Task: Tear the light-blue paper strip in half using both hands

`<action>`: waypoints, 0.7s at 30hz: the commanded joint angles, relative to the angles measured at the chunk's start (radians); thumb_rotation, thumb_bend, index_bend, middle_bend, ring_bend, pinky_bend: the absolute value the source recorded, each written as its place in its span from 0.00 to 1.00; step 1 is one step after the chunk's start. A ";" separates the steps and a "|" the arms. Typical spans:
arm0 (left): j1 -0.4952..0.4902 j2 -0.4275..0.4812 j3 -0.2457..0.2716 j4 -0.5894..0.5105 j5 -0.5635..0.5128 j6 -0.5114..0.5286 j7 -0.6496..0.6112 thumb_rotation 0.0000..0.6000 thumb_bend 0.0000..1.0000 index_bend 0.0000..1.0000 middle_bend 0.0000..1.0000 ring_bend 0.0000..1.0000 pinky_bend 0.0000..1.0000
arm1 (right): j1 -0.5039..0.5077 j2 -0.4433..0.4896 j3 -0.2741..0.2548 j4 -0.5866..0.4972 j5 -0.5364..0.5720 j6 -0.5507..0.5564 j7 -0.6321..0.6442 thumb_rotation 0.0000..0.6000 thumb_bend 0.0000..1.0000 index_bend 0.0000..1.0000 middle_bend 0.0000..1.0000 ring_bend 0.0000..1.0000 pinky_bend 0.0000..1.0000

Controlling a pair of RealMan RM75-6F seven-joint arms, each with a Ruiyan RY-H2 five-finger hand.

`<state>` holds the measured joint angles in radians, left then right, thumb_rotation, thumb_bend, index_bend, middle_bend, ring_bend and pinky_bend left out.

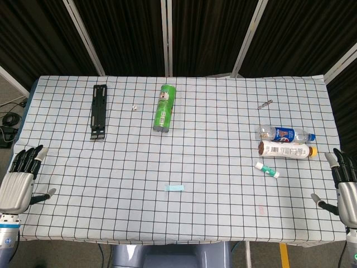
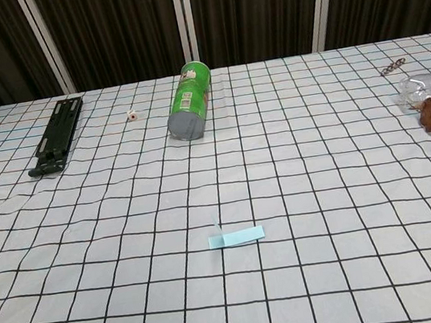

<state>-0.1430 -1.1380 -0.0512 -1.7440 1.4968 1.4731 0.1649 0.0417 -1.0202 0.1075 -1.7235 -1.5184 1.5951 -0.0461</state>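
Note:
The light-blue paper strip [image 1: 174, 188] lies flat on the checked tablecloth near the front middle; in the chest view the strip [image 2: 237, 238] sits just below centre. My left hand [image 1: 21, 181] rests open at the table's front left edge, far from the strip. At the front right edge my right hand [image 1: 342, 187] is open too, fingers apart. Neither hand touches anything, and neither shows in the chest view.
A green can [image 1: 164, 108] lies on its side at the back middle, a black bracket [image 1: 99, 111] at the back left, a small white die [image 1: 134, 107] between them. Two bottles [image 1: 285, 142] and a white-green tube [image 1: 267, 170] lie at right, a small metal piece [image 1: 265, 103] behind them.

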 commanded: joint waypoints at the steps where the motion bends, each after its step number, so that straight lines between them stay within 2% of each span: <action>1: -0.001 0.002 0.000 -0.001 -0.003 -0.005 -0.001 1.00 0.02 0.00 0.00 0.00 0.00 | 0.000 0.001 0.001 -0.002 0.003 -0.002 0.003 1.00 0.00 0.00 0.00 0.00 0.00; 7: -0.019 -0.009 0.010 0.025 0.015 -0.040 -0.024 1.00 0.02 0.00 0.00 0.00 0.00 | 0.001 0.002 -0.002 -0.007 -0.004 -0.006 0.004 1.00 0.00 0.00 0.00 0.00 0.00; 12: -0.072 -0.060 0.023 0.107 0.091 -0.091 -0.092 1.00 0.04 0.02 0.00 0.00 0.00 | 0.003 0.002 0.001 -0.006 0.005 -0.014 0.007 1.00 0.00 0.00 0.00 0.00 0.00; 17: -0.158 -0.111 0.014 0.161 0.161 -0.164 -0.114 1.00 0.18 0.20 0.00 0.00 0.00 | 0.009 -0.002 0.011 0.005 0.023 -0.023 0.013 1.00 0.00 0.00 0.00 0.00 0.00; 18: -0.193 -0.131 0.006 0.179 0.184 -0.188 -0.111 1.00 0.20 0.22 0.00 0.00 0.00 | 0.009 -0.003 0.014 0.008 0.029 -0.024 0.012 1.00 0.00 0.00 0.00 0.00 0.00; 19: -0.268 -0.168 -0.008 0.207 0.249 -0.239 -0.095 1.00 0.24 0.26 0.00 0.00 0.00 | 0.010 -0.005 0.019 0.013 0.040 -0.024 0.004 1.00 0.00 0.00 0.00 0.00 0.00; 21: -0.357 -0.226 -0.016 0.278 0.313 -0.292 -0.136 1.00 0.31 0.32 0.00 0.00 0.00 | 0.013 -0.009 0.025 0.018 0.053 -0.029 -0.004 1.00 0.00 0.00 0.00 0.00 0.00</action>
<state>-0.3711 -1.2787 -0.0464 -1.5540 1.6995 1.2704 0.0588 0.0532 -1.0268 0.1289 -1.7093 -1.4704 1.5688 -0.0458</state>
